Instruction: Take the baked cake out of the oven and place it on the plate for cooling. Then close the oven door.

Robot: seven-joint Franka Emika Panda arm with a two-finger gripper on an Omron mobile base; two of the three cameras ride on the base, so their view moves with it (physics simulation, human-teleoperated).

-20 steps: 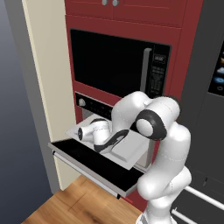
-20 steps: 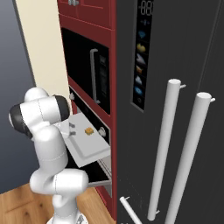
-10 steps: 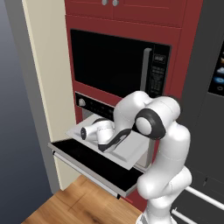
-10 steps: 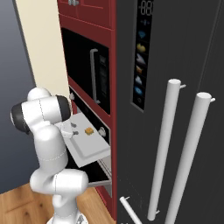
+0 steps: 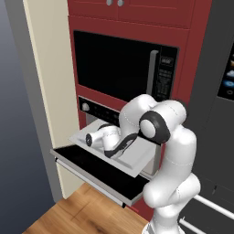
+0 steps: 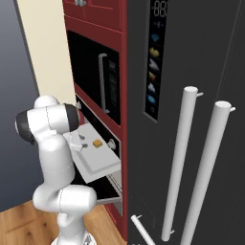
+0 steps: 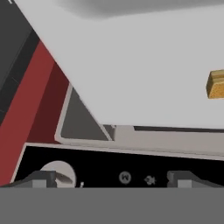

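Still on the fetch step: my hand (image 7: 112,177) is wide open, empty; cake (image 7: 215,84) sits at 3 o'clock on the tray (image 7: 144,65), so next I swing over.

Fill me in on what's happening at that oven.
The oven door is dropped open and a light grey tray is pulled out over it. The cake, a small golden piece, sits on the tray. The robot arm reaches over the tray with its gripper open and holding nothing; in the hand view the cake lies off to one side, untouched. The door is not yet closed.
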